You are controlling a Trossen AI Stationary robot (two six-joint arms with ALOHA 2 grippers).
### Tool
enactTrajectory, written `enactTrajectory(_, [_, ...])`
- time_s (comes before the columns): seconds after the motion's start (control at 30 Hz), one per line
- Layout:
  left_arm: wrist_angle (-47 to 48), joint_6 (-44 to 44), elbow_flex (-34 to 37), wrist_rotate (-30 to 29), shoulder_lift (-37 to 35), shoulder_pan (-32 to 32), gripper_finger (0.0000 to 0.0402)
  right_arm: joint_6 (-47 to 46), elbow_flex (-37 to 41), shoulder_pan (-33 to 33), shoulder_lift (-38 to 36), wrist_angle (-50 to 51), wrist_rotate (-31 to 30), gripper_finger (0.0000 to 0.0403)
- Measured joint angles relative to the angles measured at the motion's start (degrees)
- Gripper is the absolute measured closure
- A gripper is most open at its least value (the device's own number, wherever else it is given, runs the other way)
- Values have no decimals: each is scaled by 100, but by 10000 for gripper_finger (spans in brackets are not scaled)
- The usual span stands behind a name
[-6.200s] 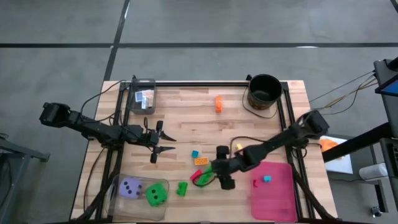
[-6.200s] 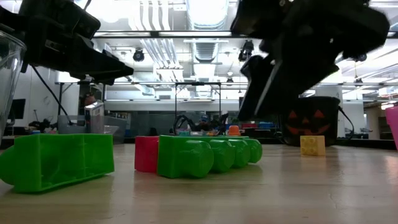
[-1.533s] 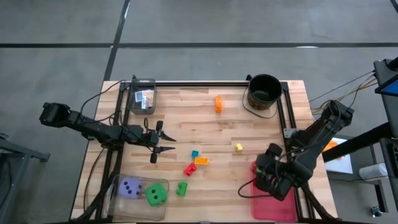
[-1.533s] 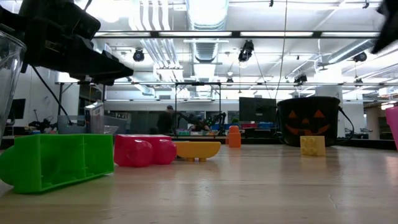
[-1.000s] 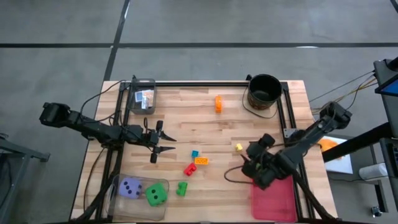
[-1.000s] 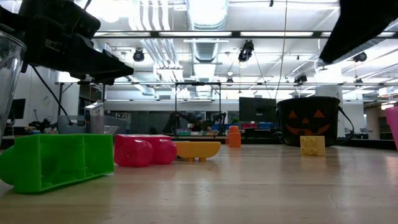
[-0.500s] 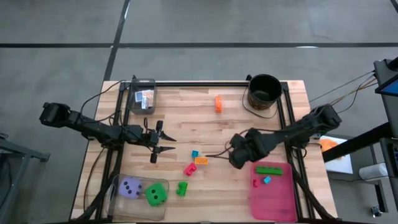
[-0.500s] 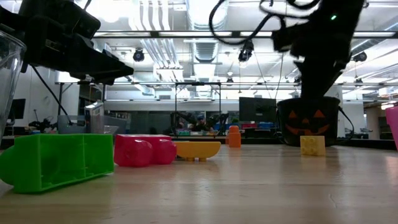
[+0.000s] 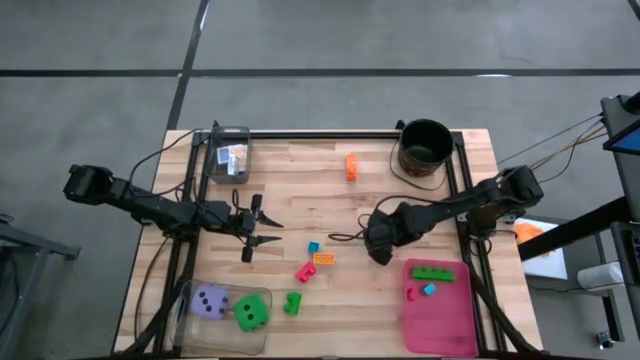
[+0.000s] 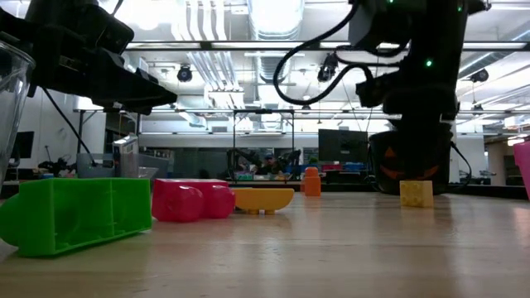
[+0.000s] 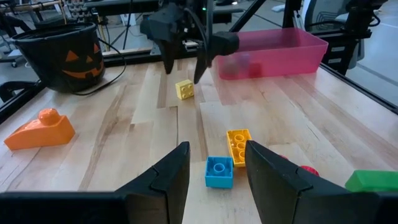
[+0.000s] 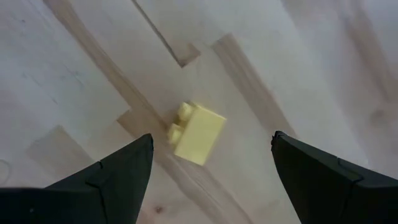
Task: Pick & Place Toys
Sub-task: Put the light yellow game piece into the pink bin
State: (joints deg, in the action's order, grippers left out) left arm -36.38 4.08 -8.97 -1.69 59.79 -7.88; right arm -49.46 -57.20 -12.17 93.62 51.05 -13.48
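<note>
Right hand point(image 12: 208, 168) is hanging right above the little yellow brick point(image 12: 196, 133), fingers spread wide with nothing between them, the brick sitting flat on the bench point(image 9: 300, 185) in the gap below. From overhead that's a bit right of the bench's centre.

The pink tray point(image 9: 440, 312) at about 5 o'clock has a long green brick point(image 9: 433, 271), a teal bit point(image 9: 428, 290) and a small red bit point(image 9: 410, 295) in it.

Loose toys around the middle: teal brick point(image 9: 313, 247), orange flat brick point(image 9: 323, 258), red brick point(image 9: 305, 271), green brick point(image 9: 292, 302). An orange piece point(image 9: 351, 166) sits up toward 12 o'clock, near the black bucket point(image 9: 425, 146).

Purple die point(image 9: 208, 300) and green die point(image 9: 250, 315) are in the clear box at 7 o'clock.

Left hand point(image 9: 262, 228) hovers at about 9 o'clock, fingers part-way apart, empty.
</note>
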Motion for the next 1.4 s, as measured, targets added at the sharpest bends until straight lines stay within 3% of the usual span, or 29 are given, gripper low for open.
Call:
enactTrajectory(0.2, [-2,-1,0,0,0,0,244,148,395,160,0,-725,250,78])
enactTrajectory(0.53, [-2,-2,0,-2,0,-2,244,189,440,221,280,-757,289,89])
enactTrajectory(0.7, [-2,-2,0,-2,0,0,244,216,412,215,520,-811,310,162])
enactTrajectory(0.93, [-3,-4,0,-2,-1,0,244,426,421,169,541,-1007,358,317])
enactTrajectory(1.23, [-2,-3,0,-2,-1,0,244,937,458,-145,-69,-1305,-225,315])
enactTrajectory(1.4, [-1,0,0,-2,0,0,244,1367,458,-445,-475,-2026,-580,315])
